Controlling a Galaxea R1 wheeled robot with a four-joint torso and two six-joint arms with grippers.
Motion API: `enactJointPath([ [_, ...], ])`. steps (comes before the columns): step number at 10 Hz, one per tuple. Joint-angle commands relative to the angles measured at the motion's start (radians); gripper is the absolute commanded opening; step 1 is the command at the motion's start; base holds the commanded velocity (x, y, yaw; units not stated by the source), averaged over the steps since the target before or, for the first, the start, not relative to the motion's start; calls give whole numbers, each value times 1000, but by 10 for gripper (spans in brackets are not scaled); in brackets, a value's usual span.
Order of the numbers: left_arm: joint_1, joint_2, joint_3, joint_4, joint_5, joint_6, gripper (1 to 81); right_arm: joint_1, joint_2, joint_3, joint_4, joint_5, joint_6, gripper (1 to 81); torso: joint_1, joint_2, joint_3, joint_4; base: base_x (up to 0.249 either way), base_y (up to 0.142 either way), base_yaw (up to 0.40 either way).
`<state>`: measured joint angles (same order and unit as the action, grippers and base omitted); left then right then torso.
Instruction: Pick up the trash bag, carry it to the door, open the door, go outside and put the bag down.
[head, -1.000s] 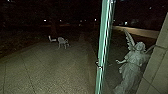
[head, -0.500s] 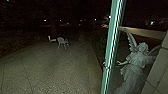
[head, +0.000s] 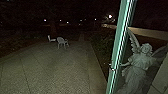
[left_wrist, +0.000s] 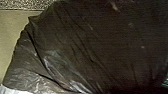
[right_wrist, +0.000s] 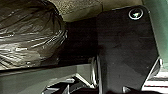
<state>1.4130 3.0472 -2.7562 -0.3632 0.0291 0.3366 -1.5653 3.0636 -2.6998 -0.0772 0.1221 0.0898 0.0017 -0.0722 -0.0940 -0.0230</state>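
- Trash bag (left_wrist: 87, 45): dark, shiny, creased; large in left wrist view, seen also in right wrist view near the robot's dark plate (right_wrist: 122, 42).
- Left end effector, right end effector: apart, together or clamped on the bag, cannot tell.
- Door (head: 121, 47): green edge upright in head view, small metal fitting (head: 111, 68) on it.
- Winged statue (head: 138, 67): right of door edge.
- Paving (head: 50, 67): two pale chairs (head: 61, 42) at far end.
- Sky dark; small lights beyond.
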Motion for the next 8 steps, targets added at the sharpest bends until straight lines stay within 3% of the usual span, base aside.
enactJointPath([
  [1,-59,3,3,1,57,2,10,44,6,8,-6,-48,-4,811,0,0,0,0,114,0,0],
  [8,-61,3,3,1,57,2,10,46,6,8,-6,-49,-2,811,-1,0,0,0,121,0,0],
])
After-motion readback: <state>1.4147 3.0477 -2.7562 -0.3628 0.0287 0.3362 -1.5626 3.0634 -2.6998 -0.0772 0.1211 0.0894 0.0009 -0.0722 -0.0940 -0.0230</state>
